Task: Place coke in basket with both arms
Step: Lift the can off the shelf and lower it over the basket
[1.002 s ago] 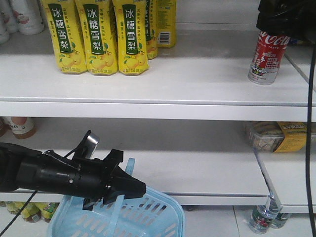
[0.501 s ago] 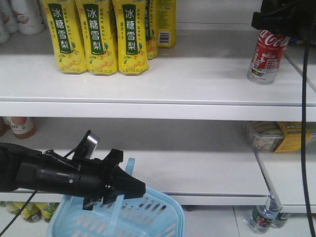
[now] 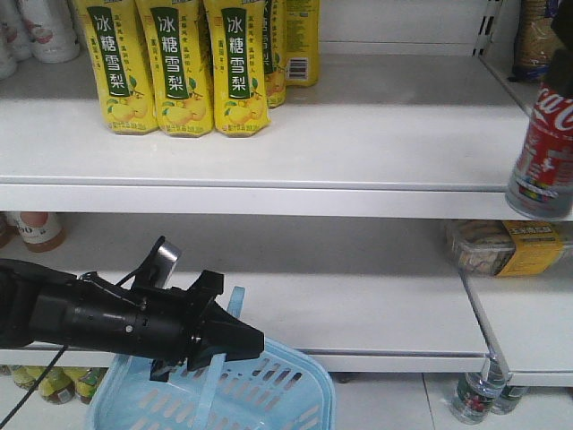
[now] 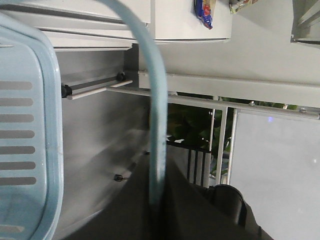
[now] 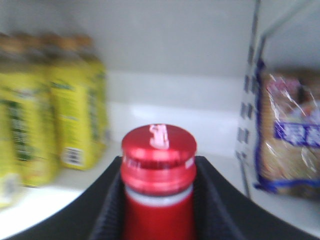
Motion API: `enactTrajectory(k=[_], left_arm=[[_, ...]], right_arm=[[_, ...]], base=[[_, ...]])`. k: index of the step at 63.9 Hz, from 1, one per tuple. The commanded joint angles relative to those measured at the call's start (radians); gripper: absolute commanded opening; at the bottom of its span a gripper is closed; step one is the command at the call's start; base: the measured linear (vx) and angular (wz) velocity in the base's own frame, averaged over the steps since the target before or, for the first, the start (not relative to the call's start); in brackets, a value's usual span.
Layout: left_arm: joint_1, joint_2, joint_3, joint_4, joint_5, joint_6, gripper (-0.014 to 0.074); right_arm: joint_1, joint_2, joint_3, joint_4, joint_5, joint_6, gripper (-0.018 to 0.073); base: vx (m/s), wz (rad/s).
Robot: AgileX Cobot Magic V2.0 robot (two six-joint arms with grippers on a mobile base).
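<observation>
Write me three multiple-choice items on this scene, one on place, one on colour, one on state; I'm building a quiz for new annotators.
1. Where is the coke?
A. In the basket
B. Off the shelf front at the right edge of the front view
C. Beside the yellow bottles

2. What colour is the basket?
A. Light blue
B. Green
C. Red

3. What does the left gripper hold?
A. Nothing
B. The coke
C. The basket's handle

Answers: 1 B, it overlaps the shelf edge, away from the yellow bottles. 2 A, its slotted wall is pale blue. 3 C, the handle strip runs into its jaws in the left wrist view.
</observation>
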Motion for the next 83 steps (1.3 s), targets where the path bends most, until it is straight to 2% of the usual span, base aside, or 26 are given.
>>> enactTrajectory(k=[1, 19, 29, 39, 50, 54, 62, 72, 83], left_arm=[[-0.008, -0.047, -0.013, -0.066, 0.068, 0.005, -0.0006], [-0.008, -0.047, -0.013, -0.066, 0.068, 0.005, -0.0006], [-0.008, -0.047, -0.013, -0.066, 0.068, 0.005, -0.0006], [-0.008, -0.047, -0.013, -0.066, 0.068, 0.005, -0.0006], [-0.008, -0.047, -0.013, -0.066, 0.068, 0.005, -0.0006], [-0.008, -0.047, -0.013, -0.066, 0.068, 0.005, -0.0006], [-0.008, -0.047, -0.013, -0.066, 0.068, 0.005, -0.0006], [-0.008, -0.047, -0.013, -0.066, 0.068, 0.005, -0.0006], [-0.008, -0.047, -0.013, -0.066, 0.068, 0.005, -0.0006]], right_arm=[[0.065, -0.096, -0.007, 0.004, -0.121, -0.003, -0.0009], [0.331, -0.181, 0.003, 0.103, 0.107, -0.002, -0.0005], [0.415, -0.123, 0.003, 0.194, 0.202, -0.002, -0.0005], [0.429, -0.013, 0.003, 0.293, 0.263, -0.003, -0.0005], [0.429, 0.099, 0.003, 0.312, 0.338, 0.000, -0.0005], [0.429, 0.138, 0.006, 0.356, 0.349, 0.002, -0.0005], [0.429, 0.208, 0.069, 0.478, 0.277, 0.001, -0.0005], [0.429, 0.278, 0.196, 0.572, 0.150, 0.001, -0.0005], [0.429, 0.370, 0.291, 0.723, 0.018, -0.008, -0.0005]], base=[[0.00, 0.00], [0.00, 0.00], [0.00, 0.00], [0.00, 0.00], [0.00, 0.00], [0.00, 0.00], [0.00, 0.00], [0.00, 0.00], [0.00, 0.00]])
